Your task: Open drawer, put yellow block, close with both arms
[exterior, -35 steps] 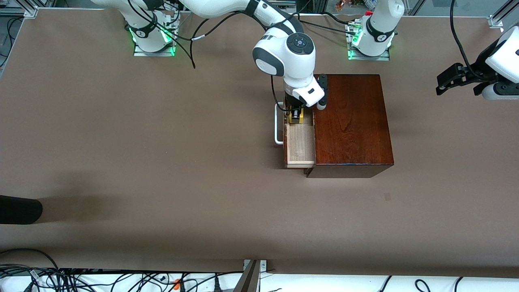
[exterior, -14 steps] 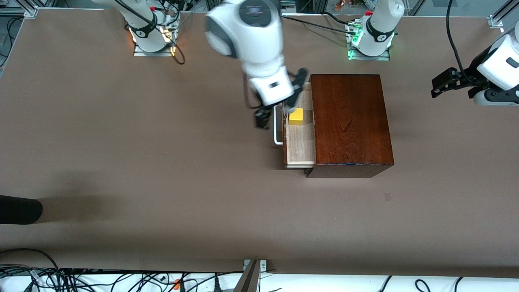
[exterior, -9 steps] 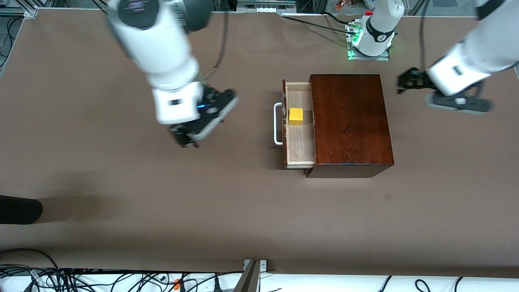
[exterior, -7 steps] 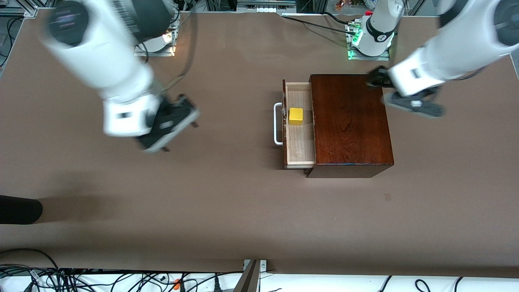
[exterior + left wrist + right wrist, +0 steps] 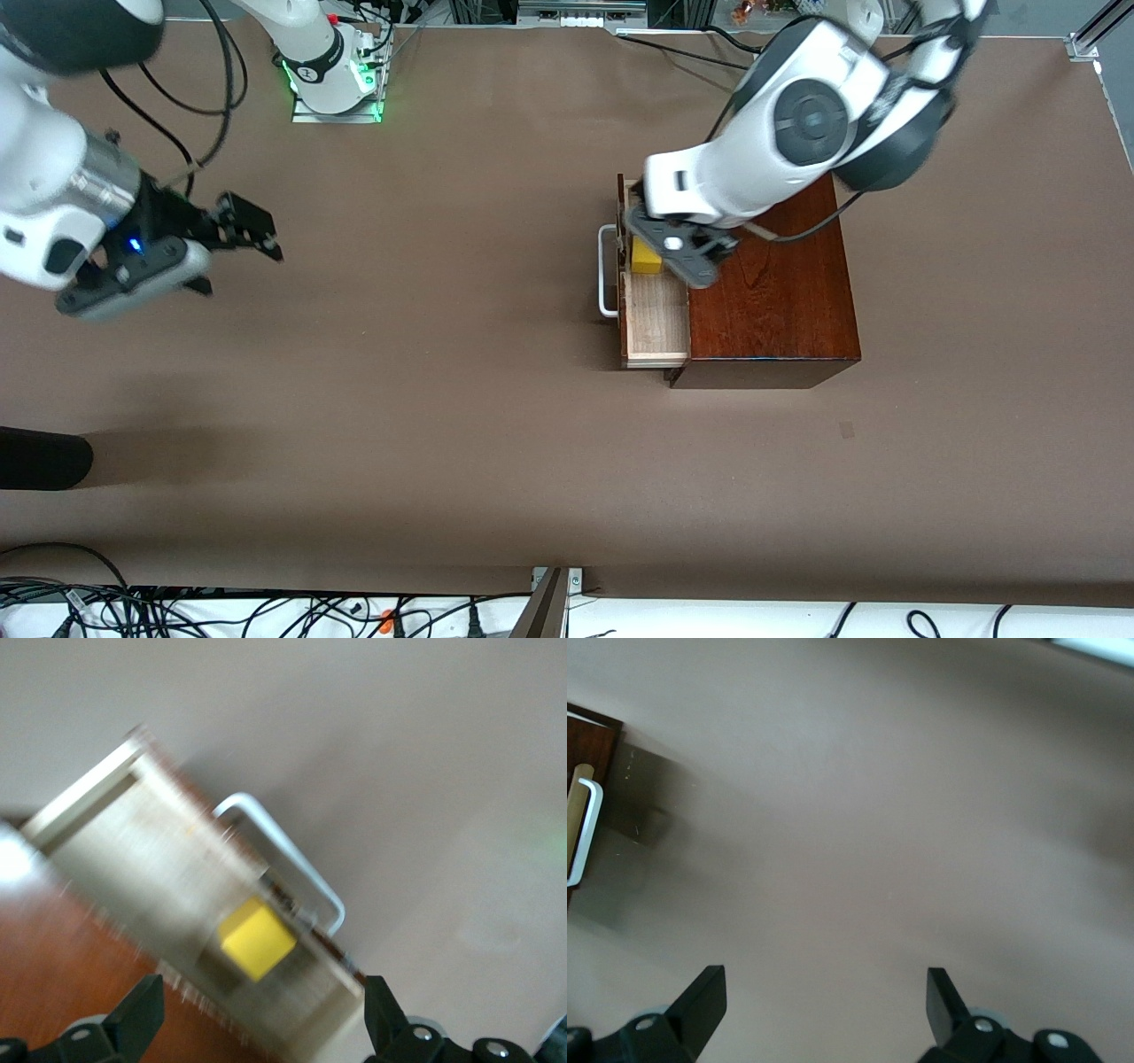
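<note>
The dark reddish-brown wooden box [image 5: 771, 292] stands toward the left arm's end of the table. Its drawer [image 5: 656, 323] is pulled out, showing pale wood and the white handle [image 5: 608, 275]. The yellow block [image 5: 644, 259] lies in the drawer, partly hidden by my left gripper [image 5: 666, 245], which hovers open and empty over it. The left wrist view shows the block [image 5: 257, 940], the handle [image 5: 285, 853] and that gripper [image 5: 259, 1024] with the block between the lines of its spread jaws. My right gripper [image 5: 236, 259] is open and empty over bare table toward the right arm's end; it also shows in the right wrist view [image 5: 824, 1003].
The two arm bases [image 5: 332, 75] stand along the table's edge farthest from the front camera. A dark rounded object [image 5: 44, 457] juts in at the right arm's end, near the front. Cables [image 5: 177, 611] lie along the front edge. The right wrist view catches the box corner [image 5: 589, 735] and handle [image 5: 585, 828].
My right gripper let go of the yellow block in the drawer and swung away toward its own end of the table. My left arm swung in over the box to the open drawer.
</note>
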Tool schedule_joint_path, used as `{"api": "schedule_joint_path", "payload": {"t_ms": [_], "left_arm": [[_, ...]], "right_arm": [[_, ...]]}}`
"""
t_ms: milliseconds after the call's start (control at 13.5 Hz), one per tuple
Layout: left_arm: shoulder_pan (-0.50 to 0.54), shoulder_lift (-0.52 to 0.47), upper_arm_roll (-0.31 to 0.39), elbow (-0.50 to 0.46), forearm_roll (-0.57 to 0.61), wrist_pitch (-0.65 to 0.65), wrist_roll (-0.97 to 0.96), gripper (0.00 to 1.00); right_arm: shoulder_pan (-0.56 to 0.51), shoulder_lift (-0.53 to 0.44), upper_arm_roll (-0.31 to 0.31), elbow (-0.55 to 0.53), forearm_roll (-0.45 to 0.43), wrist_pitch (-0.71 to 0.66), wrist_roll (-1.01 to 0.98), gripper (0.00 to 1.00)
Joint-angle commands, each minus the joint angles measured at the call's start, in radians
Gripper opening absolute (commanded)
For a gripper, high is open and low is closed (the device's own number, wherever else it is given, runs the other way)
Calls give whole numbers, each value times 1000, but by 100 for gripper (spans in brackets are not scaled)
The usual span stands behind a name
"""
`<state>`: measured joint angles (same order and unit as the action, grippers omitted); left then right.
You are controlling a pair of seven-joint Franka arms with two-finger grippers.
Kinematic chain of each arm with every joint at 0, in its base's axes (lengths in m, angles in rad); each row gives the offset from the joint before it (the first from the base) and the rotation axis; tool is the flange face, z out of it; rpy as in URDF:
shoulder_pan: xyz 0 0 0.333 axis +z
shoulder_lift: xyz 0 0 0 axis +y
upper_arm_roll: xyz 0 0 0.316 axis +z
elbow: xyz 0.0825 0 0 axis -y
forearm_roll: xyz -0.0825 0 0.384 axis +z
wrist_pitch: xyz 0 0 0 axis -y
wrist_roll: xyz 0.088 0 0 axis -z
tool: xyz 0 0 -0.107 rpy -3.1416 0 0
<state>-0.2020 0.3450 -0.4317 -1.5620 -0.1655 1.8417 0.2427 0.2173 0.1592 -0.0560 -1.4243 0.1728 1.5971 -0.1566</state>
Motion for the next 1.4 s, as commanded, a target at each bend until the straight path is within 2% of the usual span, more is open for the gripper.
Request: {"api": "schedule_joint_path", "payload": {"t_ms": [0, 148, 221, 369, 443, 812, 960, 1181, 1329], "left_arm": [[-89, 38, -1, 17, 56, 104, 159, 100], [-164, 90, -2, 20, 211, 200, 242, 100], [-189, 124, -2, 22, 240, 253, 326, 100], [-208, 202, -5, 20, 242, 362, 502, 100], [-212, 225, -12, 20, 242, 376, 544, 100], [-205, 256, -13, -38, 235, 315, 625, 100], [-197, 256, -12, -35, 233, 242, 624, 100], [-156, 239, -12, -23, 234, 87, 624, 100], [-126, 229, -10, -24, 241, 55, 619, 100]], "right_arm": [[-16, -153, -13, -185, 5, 1, 119, 100], [-16, -156, -50, -176, -1, -67, 217, 100], [-15, -162, -51, -176, -18, -80, 251, 100], [-12, -164, -38, -166, -110, -107, 295, 100], [-12, -164, -38, -160, -116, -117, 295, 100], [-16, -149, -61, -143, -116, -105, 278, 100], [-12, -115, -59, -101, -118, -115, 276, 100], [-12, -115, -59, -87, -118, -109, 287, 100], [-18, -112, -61, -87, -118, -95, 292, 100]]}}
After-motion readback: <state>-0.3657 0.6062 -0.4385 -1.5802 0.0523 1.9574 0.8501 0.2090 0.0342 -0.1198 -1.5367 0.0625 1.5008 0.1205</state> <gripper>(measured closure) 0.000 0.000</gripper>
